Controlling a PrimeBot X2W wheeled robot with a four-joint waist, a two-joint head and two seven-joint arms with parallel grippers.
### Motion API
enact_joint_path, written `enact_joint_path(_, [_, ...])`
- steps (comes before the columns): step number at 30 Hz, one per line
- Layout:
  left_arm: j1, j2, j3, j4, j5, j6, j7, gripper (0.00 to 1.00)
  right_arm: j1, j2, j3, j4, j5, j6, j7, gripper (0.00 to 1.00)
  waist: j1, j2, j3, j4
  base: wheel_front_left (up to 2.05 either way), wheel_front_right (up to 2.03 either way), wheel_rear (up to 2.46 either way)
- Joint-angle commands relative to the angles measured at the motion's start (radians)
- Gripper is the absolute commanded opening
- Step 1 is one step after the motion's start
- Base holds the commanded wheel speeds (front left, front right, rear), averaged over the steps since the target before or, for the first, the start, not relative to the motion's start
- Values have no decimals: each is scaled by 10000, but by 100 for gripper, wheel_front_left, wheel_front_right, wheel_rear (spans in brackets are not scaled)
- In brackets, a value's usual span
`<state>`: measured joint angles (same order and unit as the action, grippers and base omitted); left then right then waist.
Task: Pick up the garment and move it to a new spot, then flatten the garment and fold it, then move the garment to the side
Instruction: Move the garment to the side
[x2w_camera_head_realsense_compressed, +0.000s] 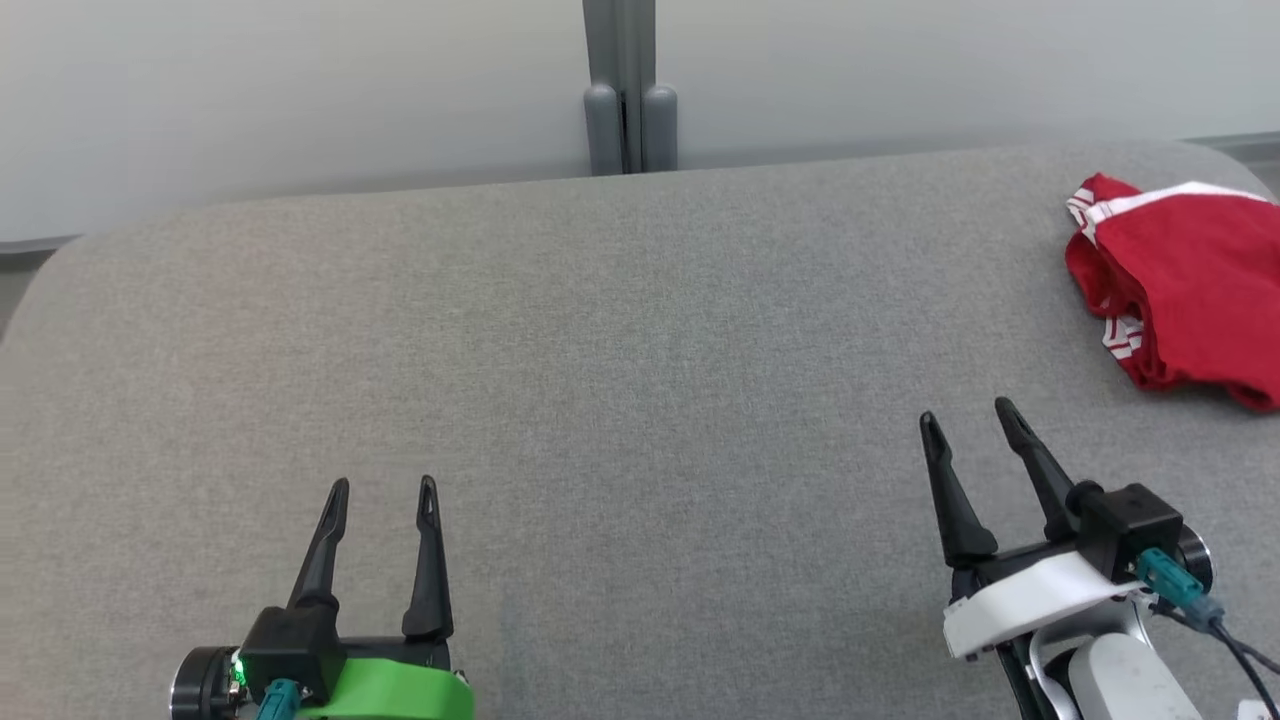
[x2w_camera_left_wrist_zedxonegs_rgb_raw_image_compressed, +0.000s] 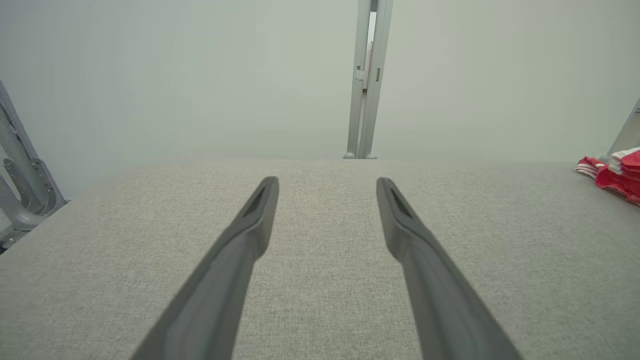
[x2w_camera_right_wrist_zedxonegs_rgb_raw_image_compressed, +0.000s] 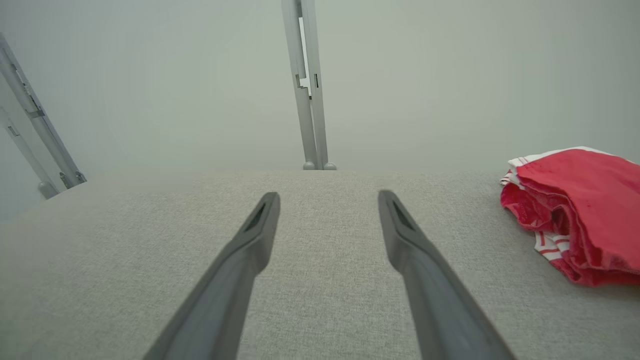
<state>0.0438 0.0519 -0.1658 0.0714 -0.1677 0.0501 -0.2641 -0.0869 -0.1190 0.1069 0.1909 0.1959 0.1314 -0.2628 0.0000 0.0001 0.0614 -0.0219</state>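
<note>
the crumpled red cloth garment with white striped trim (x2w_camera_head_realsense_compressed: 1185, 290) looks light, limp; pinch its near bunched hem. left end effector (x2w_camera_head_realsense_compressed: 383, 498) and right end effector (x2w_camera_head_realsense_compressed: 968, 418) spread, empty.

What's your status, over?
Left gripper open, empty. Right gripper open, empty. Red garment lying far right on grey surface. Nothing between it and right gripper.

A grey fabric-covered counter (x2w_camera_head_realsense_compressed: 640, 330) with rounded far corners stands before a plain pale wall (x2w_camera_head_realsense_compressed: 300, 90) under soft, even light. A grey metal post (x2w_camera_head_realsense_compressed: 630, 90) rises behind its far edge.
</note>
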Motion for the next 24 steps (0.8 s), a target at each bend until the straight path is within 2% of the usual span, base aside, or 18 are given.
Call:
enact_joint_path(1, [228,-1,21,-102,77,-84,4,100,309,46,-62,-134,-89,-18,-19,100,0,-1,-799,619,0,0,0])
enact_joint_path(4, [437,-4,-55,-336,134,-357,4,100,780,171,-197,-389,-225,-18,-19,100,0,-1,-948,725,0,0,0])
enact_joint_path(8, [756,-3,-65,-487,239,-503,4,100,1286,265,-387,-545,-284,-18,-19,100,0,-1,-1182,805,0,0,0])
enact_joint_path(24, [1378,-6,5,-265,331,-458,4,100,1938,561,-172,-515,-594,-18,-21,100,0,-1,-1630,668,0,0,0])
